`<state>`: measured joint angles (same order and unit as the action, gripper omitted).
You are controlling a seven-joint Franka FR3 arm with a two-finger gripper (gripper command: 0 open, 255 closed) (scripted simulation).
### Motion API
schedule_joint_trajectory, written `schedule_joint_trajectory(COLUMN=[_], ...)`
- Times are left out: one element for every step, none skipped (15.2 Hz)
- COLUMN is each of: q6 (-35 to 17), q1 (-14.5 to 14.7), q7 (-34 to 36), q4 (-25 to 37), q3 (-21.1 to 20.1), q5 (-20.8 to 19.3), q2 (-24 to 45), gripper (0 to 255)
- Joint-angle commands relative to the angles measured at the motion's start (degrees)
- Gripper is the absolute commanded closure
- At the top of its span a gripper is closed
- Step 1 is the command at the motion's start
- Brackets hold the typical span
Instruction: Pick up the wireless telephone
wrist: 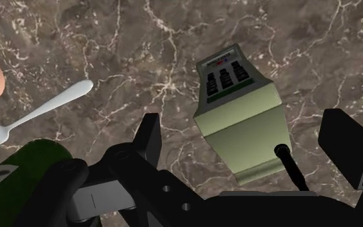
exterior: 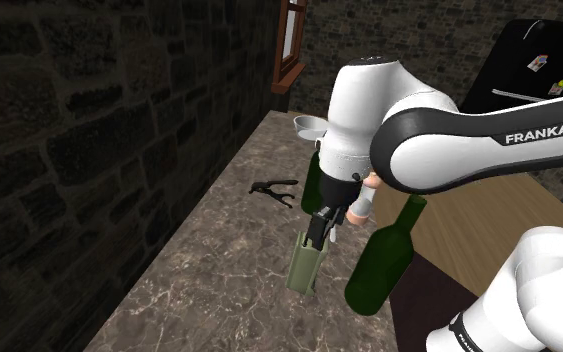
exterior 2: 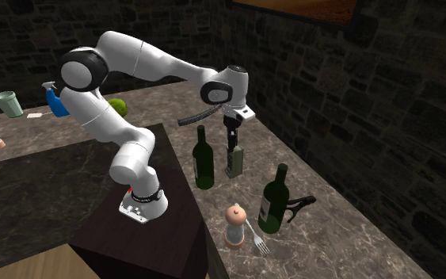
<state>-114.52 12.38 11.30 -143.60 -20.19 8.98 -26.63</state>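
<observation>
Dark stone walls are closing in behind a long marbled table, and on it the wireless telephone is standing on end. It is a pale grey-green block with its short black antenna pointing up. A green bottle is standing just beside it on the stand's side. A second bottle is standing well apart along the table, next to a dark corkscrew.

The claw is hanging directly over the telephone and pointing down at it. Its fingers are spread wide and gripping nothing. In the wrist view the telephone's upper end is lying between them with bare table showing on either side, so neither finger is touching it. The keypad face is turning away from both fingers, leaving the two side faces to meet the pads, though the body looks slightly skewed to the line between them.

The telephone's long axis is running along the claw's own line of approach. The coming move is therefore looking like a straight drop over the top end, followed by a squeeze. The upright block may be easy to tip if one finger arrives first. A fork is lying flat on the table off to one side.
</observation>
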Motion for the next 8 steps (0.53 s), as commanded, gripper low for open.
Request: schedule_joint_trajectory(q6=[-1.62, -2.49, -3.36, -4.24, -5.13, -6.54, -6.54, -6.54], q1=[0.2, 0.2, 0.19, 0.18, 0.16, 0.13, 0.13, 0.13], q7=[0.15, 0.19, 0.24, 0.29, 0.34, 0.43, 0.43, 0.43], q4=[-0.96, -1.49, -2.0, -2.5, -2.99, -3.74, -3.74, -3.75], q3=[-0.46, -0.59, -0.73, -0.87, -1.01, -1.24, -1.24, -1.24], q5=[0.17, 0.19, 0.21, 0.22, 0.22, 0.22, 0.22, 0.22], q2=[0.66, 1.01, 1.37, 1.76, 2.16, 2.83, 2.83, 2.82], gripper=[0, 0, 0, 0, 0, 0, 0, 0])
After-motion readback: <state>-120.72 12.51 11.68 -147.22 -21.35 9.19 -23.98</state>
